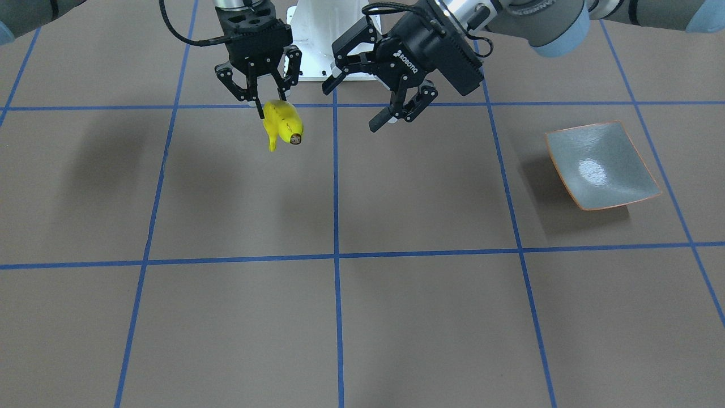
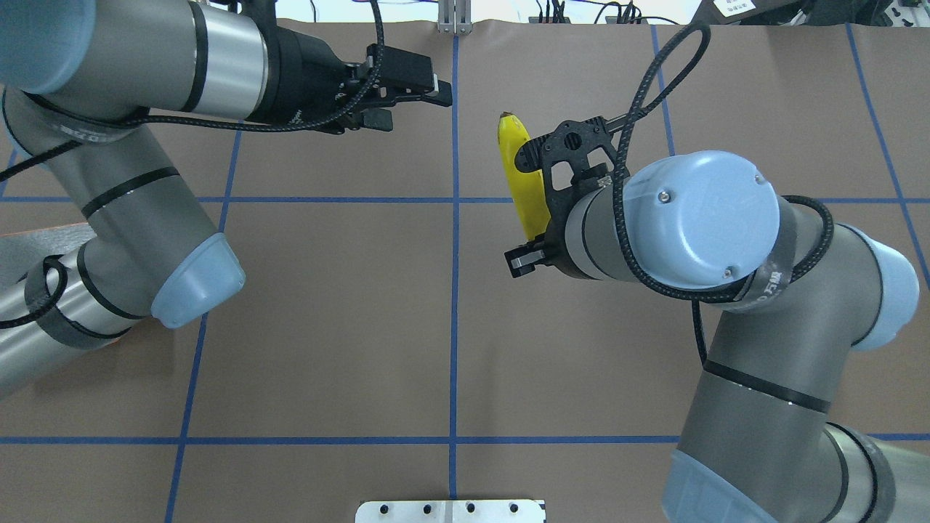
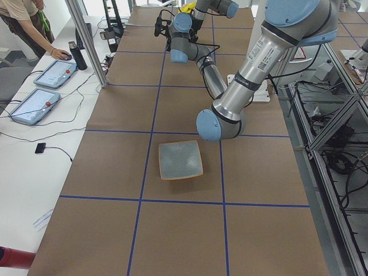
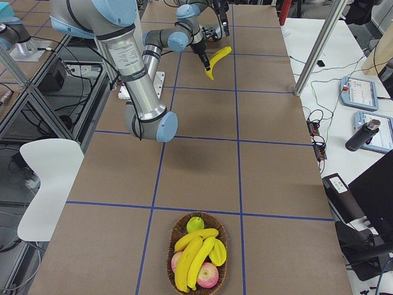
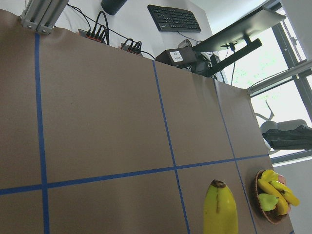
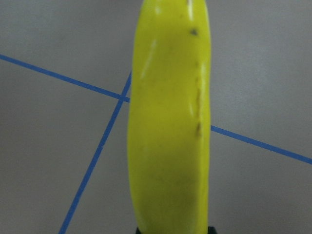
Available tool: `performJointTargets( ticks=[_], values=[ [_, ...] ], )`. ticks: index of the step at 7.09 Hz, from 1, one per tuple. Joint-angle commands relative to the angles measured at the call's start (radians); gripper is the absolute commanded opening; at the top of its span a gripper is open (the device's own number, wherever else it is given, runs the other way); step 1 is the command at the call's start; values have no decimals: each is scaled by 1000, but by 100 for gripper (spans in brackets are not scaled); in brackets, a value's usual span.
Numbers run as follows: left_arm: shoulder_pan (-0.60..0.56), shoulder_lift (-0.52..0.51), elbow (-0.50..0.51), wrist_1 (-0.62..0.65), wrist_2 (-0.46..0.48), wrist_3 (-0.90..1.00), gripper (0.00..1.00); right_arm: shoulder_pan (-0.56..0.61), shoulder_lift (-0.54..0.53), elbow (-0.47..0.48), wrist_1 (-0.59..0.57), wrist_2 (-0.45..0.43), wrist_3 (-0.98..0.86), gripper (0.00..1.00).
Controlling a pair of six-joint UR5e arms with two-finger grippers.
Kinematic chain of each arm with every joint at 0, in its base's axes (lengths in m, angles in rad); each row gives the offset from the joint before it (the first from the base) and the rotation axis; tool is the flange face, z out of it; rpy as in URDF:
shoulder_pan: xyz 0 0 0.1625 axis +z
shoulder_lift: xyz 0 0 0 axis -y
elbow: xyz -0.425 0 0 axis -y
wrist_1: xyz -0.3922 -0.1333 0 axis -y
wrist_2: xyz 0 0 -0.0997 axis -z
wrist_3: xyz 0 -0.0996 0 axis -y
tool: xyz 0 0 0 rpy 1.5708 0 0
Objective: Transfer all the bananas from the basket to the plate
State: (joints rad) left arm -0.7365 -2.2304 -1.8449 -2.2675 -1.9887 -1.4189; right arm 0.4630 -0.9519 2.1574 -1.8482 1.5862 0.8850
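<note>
One yellow banana (image 1: 283, 122) hangs above the table near the robot's base, my right gripper (image 1: 271, 105) shut on its upper part. The same banana (image 2: 524, 181) fills the right wrist view (image 6: 168, 122). My left gripper (image 1: 352, 106) hovers open and empty just beside it, tilted toward the banana. The grey-green plate (image 1: 600, 164) with an orange rim lies bare on the table on my left side, also seen as the plate (image 3: 180, 160) in the exterior left view. Three more bananas (image 4: 196, 255) lie in the wicker basket (image 4: 174, 235) at the table's far right end.
The basket also holds red apples (image 4: 207, 275) and a green fruit (image 4: 195, 224). Blue tape lines grid the brown table. A person's arm (image 3: 43, 43) rests at a side desk with tablets. My white base mount (image 1: 328, 39) stands behind the grippers.
</note>
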Motion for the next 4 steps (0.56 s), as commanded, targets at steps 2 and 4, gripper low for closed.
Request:
performJointTargets(
  ticks=[2, 4],
  values=[
    [72, -5, 6, -4, 106, -86, 100, -32, 62, -1, -51, -45, 23, 0],
    [77, -11, 4, -4, 106, -89, 100, -41, 70, 1, -46, -48, 29, 0]
  ],
)
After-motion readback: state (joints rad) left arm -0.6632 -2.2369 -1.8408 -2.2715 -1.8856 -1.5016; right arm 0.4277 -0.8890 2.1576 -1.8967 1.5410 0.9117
